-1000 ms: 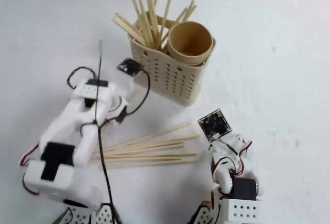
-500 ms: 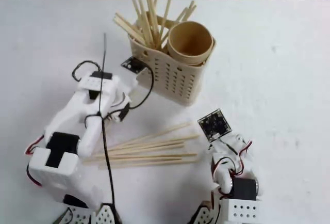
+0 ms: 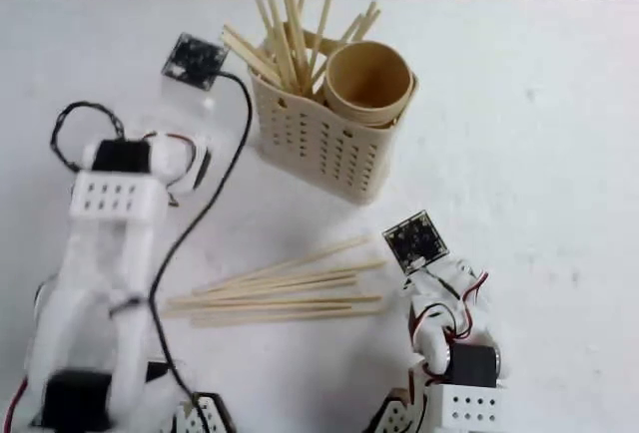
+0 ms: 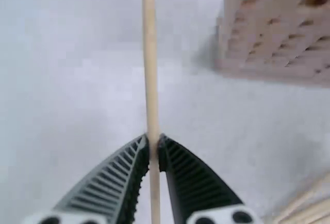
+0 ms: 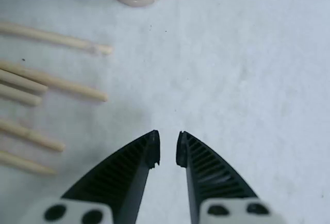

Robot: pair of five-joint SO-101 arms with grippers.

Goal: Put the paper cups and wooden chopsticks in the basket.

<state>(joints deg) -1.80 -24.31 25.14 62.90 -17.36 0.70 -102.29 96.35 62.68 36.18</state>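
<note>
The basket [image 3: 329, 149] holds a cup [image 3: 367, 79] and chopsticks [image 3: 285, 29]. At its 9 o'clock, the left pincer [image 4: 153, 142] pinches one chopstick [image 4: 149, 53]. The right pincer [image 5: 167, 149] is spread a little.

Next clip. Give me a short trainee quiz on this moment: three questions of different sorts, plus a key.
1. True or false: the left gripper is shut on a chopstick.
2. Where is the paper cup? A in the left gripper; B in the basket; C among the loose chopsticks.
3. Which gripper is empty, near the loose chopsticks' ends?
Key: 1 true; 2 B; 3 the right gripper.
</note>
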